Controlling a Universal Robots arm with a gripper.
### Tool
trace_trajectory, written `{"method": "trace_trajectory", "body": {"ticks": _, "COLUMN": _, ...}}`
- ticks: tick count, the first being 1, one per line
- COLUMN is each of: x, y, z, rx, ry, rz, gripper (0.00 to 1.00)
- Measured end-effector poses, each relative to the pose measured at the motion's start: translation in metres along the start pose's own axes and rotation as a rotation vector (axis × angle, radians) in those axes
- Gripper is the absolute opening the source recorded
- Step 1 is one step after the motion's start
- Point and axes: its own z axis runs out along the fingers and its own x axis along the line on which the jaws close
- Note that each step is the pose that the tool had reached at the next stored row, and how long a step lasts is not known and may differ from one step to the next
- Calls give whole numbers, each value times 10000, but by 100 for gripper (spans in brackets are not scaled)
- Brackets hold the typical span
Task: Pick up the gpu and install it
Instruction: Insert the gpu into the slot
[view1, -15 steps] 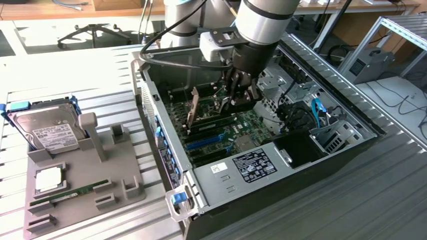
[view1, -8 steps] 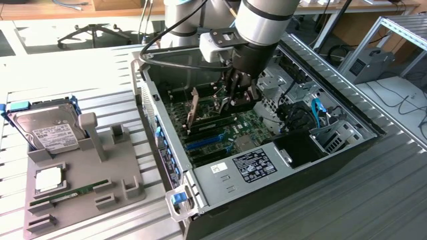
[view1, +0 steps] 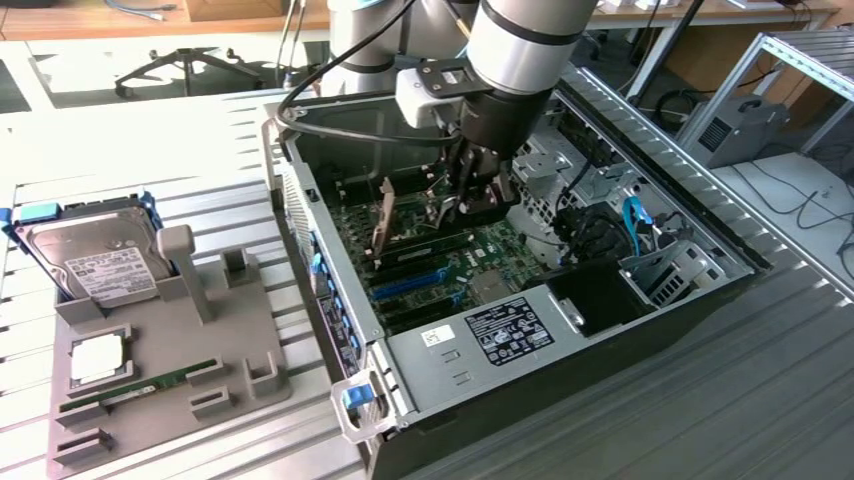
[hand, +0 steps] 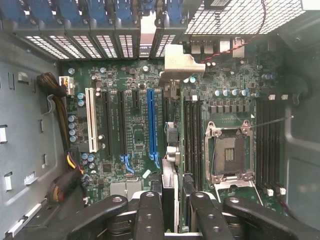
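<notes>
Gripper (view1: 467, 205) clamped on thin dark circuit-card gpu (hand: 170, 150) | card upright, edge-on, above green motherboard (hand: 125, 130) beside long blue slot (hand: 151, 125) | silver end bracket (hand: 178, 64) at case's rear grille

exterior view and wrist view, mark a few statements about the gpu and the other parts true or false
1. The pincer grips the gpu inside the open computer case. True.
2. The hard drive lies inside the case. False: it stands in the grey holder, outside the case on the exterior view's left.
3. A green ram stick lies on that holder. True.
4. A cooler covers the processor socket on the motherboard. False: the socket is bare.
</notes>
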Motion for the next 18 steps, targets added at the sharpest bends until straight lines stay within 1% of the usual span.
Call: {"method": "trace_trajectory", "body": {"ticks": 18, "x": 7, "y": 22, "z": 58, "rx": -1, "ry": 1, "rz": 0, "gripper": 26}}
